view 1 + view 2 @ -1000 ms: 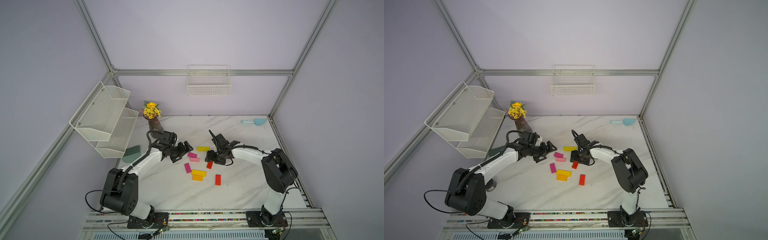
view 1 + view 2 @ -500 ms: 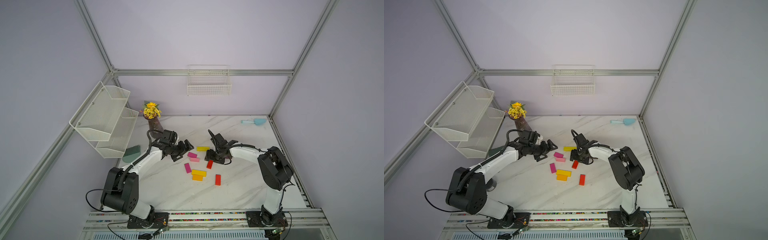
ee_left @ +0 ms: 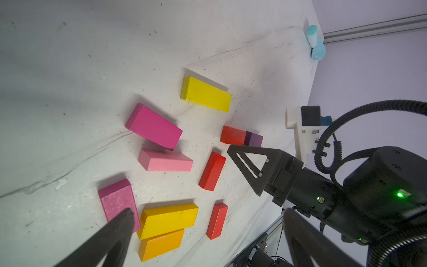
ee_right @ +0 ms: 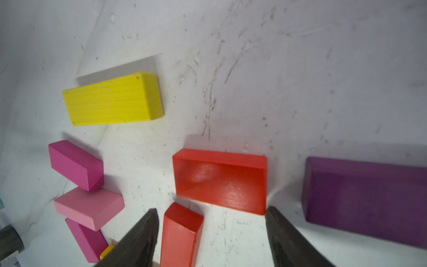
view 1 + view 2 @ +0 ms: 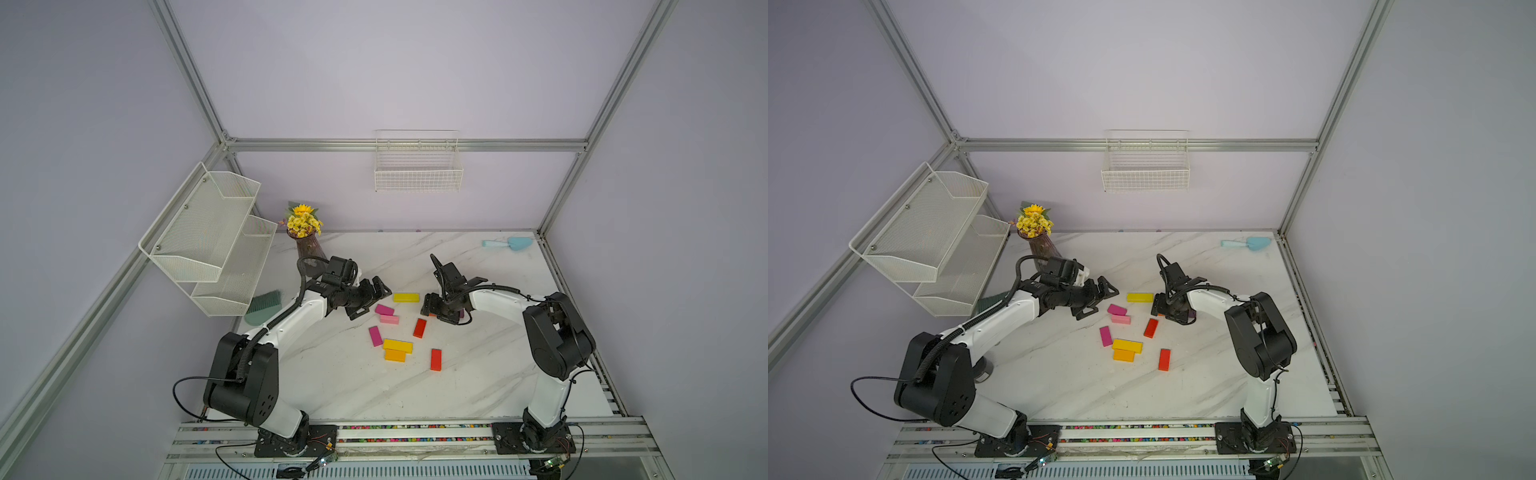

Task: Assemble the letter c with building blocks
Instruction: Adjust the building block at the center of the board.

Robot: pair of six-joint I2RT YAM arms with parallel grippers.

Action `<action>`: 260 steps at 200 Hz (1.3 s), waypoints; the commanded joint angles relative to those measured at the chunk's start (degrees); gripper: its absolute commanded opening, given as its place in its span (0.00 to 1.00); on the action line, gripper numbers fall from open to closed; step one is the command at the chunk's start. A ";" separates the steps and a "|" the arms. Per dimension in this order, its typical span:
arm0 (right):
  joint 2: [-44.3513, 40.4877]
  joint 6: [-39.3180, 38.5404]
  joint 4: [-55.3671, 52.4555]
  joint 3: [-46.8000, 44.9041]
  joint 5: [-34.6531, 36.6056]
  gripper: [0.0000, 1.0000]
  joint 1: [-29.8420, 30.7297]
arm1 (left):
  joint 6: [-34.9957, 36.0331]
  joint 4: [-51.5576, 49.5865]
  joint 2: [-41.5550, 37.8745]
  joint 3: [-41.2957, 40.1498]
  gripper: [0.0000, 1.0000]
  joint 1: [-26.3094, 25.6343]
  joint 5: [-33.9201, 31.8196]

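Shifts right gripper slightly up-frame, parted and empty, above orange-red block. Keeps left gripper spread wide, empty.

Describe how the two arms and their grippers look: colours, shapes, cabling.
Both the left arm and right arm have white links between bulky black joint housings. A black ribbed conduit runs along the left arm. The left gripper and right gripper have black fingers with triangular cut-outs. A white camera mount and a green light show on the right arm.
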 commanded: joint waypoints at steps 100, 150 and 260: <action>-10.19 3.38 -4.31 -3.66 1.69 0.75 -12.54 | -1.66 4.67 18.16 16.55 1.00 -9.35 1.32; -11.48 4.21 -4.27 -6.38 -0.03 0.75 -17.97 | -3.15 5.56 26.08 23.40 1.00 -12.49 1.16; -13.01 1.77 -5.10 -7.44 -3.75 0.76 -23.21 | -7.09 6.03 35.65 31.36 1.00 -17.10 -0.41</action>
